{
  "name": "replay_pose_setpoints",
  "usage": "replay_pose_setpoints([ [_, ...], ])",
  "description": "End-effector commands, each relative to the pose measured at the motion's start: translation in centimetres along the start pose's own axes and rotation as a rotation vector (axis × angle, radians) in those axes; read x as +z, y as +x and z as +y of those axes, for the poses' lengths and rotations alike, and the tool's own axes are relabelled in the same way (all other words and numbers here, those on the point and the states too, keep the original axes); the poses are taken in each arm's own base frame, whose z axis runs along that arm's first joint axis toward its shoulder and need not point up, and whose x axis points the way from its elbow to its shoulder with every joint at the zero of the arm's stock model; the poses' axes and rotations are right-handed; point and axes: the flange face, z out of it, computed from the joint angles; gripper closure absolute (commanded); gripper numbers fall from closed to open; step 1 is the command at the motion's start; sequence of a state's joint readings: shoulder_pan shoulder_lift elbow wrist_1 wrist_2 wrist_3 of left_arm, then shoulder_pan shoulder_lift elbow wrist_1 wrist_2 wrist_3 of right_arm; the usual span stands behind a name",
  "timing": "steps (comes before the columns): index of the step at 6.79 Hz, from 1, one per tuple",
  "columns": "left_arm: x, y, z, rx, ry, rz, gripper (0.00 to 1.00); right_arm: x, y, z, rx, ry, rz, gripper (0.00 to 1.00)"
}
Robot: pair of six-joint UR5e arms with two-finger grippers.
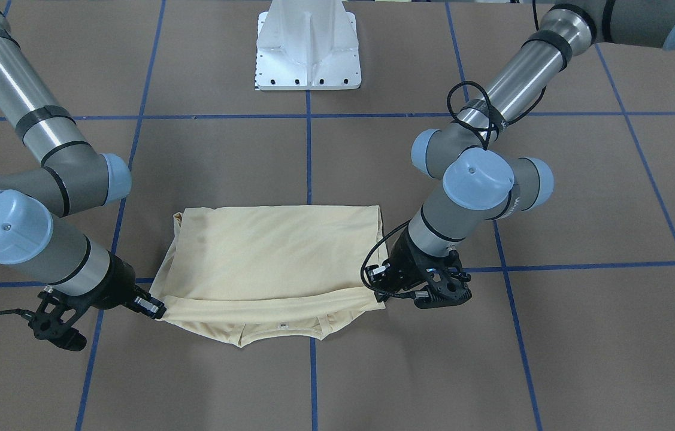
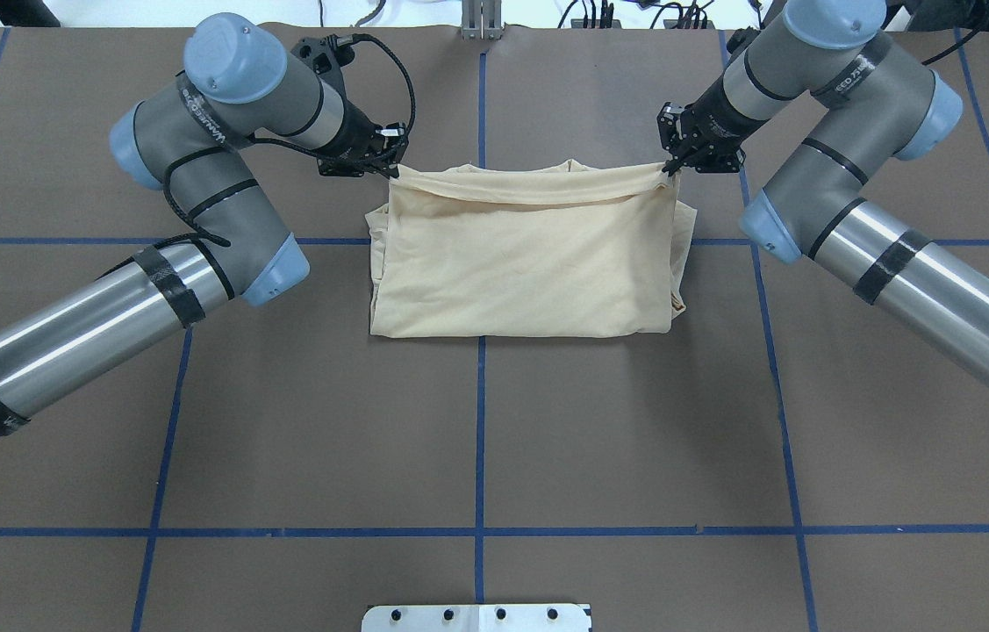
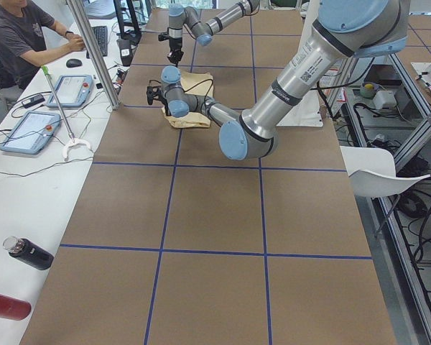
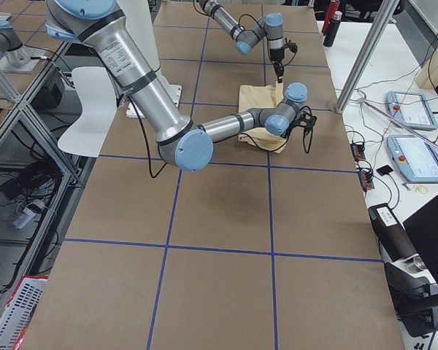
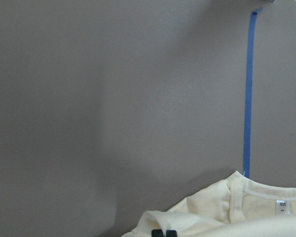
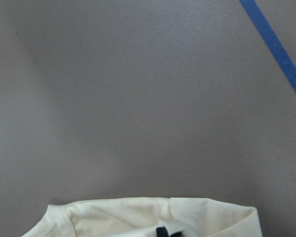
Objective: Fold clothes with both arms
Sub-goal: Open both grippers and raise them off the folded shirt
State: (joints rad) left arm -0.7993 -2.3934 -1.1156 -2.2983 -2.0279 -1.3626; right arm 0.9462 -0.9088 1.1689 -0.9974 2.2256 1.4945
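Observation:
The pale cream-yellow T-shirt [image 2: 520, 263] lies folded into a rectangle on the brown table, print hidden. Its collar with the small white neck label [image 1: 282, 325] lies at the far edge from the robot. My left gripper [image 2: 390, 168] is shut on the far left corner of the shirt's top layer; it also shows in the front view [image 1: 380, 293]. My right gripper [image 2: 670, 167] is shut on the far right corner, on the left side of the front view [image 1: 157, 311]. Both hold that edge slightly raised over the collar. Each wrist view shows black fingertips [image 5: 164, 233] [image 6: 162, 232] pinching cream cloth.
The white pedestal base [image 1: 308, 48] stands at the robot's side of the table. Blue tape lines [image 2: 480, 439] grid the brown surface. A side desk with an operator [image 3: 25, 36], tablets and bottles [image 3: 27, 253] runs along the far edge.

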Motion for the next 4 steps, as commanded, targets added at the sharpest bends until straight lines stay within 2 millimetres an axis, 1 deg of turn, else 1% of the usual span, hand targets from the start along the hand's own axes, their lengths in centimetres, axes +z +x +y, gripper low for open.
replay_pose_setpoints([
  [1, -0.19, 0.59, 0.12, -0.023, 0.000, 0.010, 1.00, -0.14, -0.14, 0.06, -0.023, 0.002, -0.003, 0.85],
  [2, -0.12, 0.44, 0.11, -0.016, 0.000, 0.008, 0.51, -0.06, -0.15, 0.01, -0.024, 0.014, -0.002, 0.13],
  [3, -0.23, 0.71, 0.11, -0.012, 0.001, 0.011, 0.19, -0.07, -0.13, -0.26, -0.023, 0.042, 0.001, 0.00],
  [4, -0.38, 0.50, -0.17, -0.015, 0.003, 0.009, 0.02, -0.18, 0.01, -0.46, -0.022, 0.044, 0.001, 0.00],
])
